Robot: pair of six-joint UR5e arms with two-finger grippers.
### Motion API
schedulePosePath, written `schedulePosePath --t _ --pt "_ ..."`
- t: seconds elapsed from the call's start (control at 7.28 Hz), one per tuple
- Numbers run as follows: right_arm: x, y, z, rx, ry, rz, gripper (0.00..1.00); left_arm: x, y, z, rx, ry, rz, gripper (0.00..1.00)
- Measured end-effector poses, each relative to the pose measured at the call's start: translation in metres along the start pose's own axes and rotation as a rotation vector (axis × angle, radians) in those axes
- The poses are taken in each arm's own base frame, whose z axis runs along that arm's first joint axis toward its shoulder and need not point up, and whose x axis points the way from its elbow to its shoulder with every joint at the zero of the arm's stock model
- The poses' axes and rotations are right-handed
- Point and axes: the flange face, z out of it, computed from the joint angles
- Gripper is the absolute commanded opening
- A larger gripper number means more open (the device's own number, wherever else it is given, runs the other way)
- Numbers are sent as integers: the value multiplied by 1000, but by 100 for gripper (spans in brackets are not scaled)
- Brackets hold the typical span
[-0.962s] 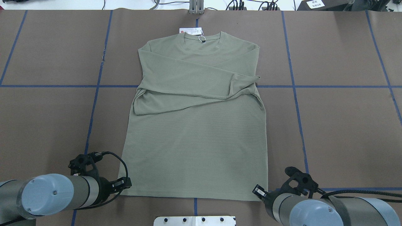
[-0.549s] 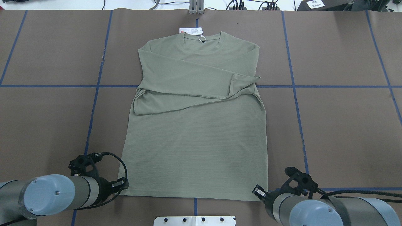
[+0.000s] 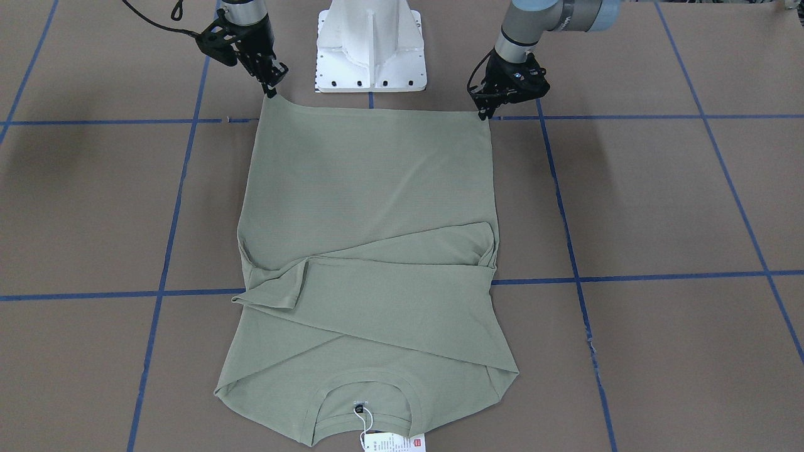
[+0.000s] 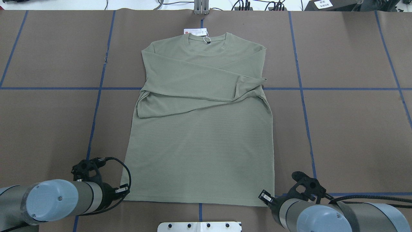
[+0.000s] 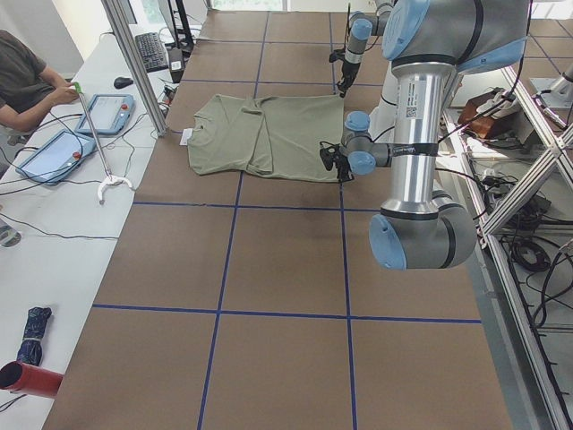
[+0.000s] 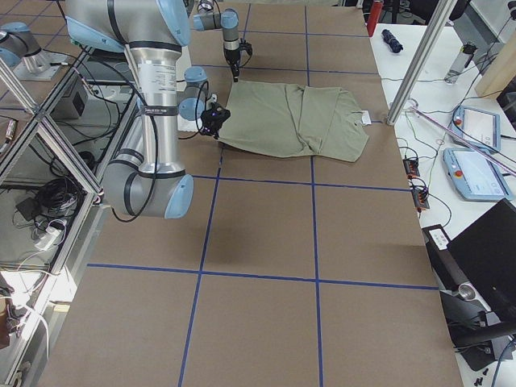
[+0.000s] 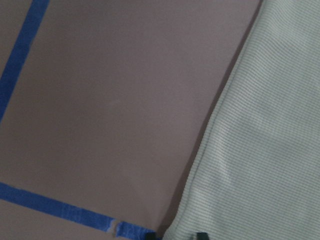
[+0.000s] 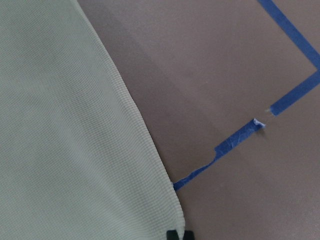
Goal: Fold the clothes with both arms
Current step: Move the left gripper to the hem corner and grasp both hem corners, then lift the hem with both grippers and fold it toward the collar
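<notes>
A green long-sleeved shirt (image 4: 199, 141) lies flat on the brown tabletop (image 4: 347, 129). Its collar is at the far end with a white tag (image 4: 195, 31) beside it, and both sleeves are folded across the chest. The left pincer (image 4: 124, 190) and right pincer (image 4: 265, 196) sit at the near hem's two corners, their fingers mostly hidden.

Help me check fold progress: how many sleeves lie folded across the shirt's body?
2. The upper sleeve crosses the chest, cuff toward the overhead view's right. The lower sleeve runs partly beneath it, cuff toward that view's left. No sleeve is fully hidden.
</notes>
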Motion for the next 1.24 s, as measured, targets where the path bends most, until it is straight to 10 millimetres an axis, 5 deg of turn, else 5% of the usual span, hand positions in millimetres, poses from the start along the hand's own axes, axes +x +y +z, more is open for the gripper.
schedulePosePath --t 0.41,0.82,1.24 --pt "1 3 -11 -17 -8 -4 0 8 8 -18 -28 32 -24 0" --pt "16 4 -42 -44 21 -23 0 20 33 -65 -141 94 -66 0" --pt "19 -17 -65 -40 7 -15 0 29 36 -105 -170 84 -136 0"
